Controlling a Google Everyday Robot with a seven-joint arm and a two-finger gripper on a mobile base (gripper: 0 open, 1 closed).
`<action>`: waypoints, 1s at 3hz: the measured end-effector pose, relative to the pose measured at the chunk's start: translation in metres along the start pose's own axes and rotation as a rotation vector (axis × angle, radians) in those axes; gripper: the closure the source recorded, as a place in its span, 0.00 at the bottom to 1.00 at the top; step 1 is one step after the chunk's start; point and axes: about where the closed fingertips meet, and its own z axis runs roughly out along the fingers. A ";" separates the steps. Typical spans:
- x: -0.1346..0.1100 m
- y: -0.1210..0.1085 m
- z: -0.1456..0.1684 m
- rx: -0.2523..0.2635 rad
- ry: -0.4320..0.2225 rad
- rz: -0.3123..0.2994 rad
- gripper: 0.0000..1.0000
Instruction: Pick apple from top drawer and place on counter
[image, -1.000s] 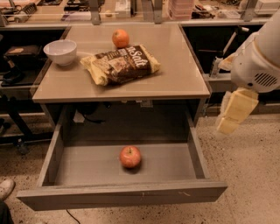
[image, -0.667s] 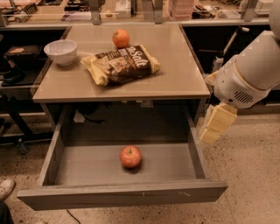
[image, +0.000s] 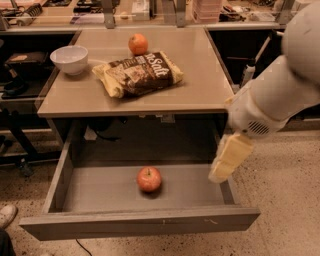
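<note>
The apple (image: 149, 179) is seen lying untouched at lower centre of the frame, on the floor of the open top drawer (image: 90, 195), where it also lay a second ago. What has changed is the gripper (image: 221, 171): it has been carried from the right edge of the frame leftward and downward, and is now placed over the drawer's right end, well apart from the apple. An approach is judged to be under way, with the grasp not yet begun. Nothing is held or touched by the gripper; how far open it is cannot be told. Above, the tabletop (image: 200, 75) is occupied by a chip bag (image: 137, 74), an orange fruit (image: 138, 44) and a white bowl (image: 69, 59).
</note>
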 end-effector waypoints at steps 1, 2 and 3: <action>-0.027 0.028 0.056 -0.030 -0.014 -0.016 0.00; -0.044 0.051 0.103 -0.072 -0.014 -0.012 0.00; -0.044 0.051 0.103 -0.071 -0.015 -0.012 0.00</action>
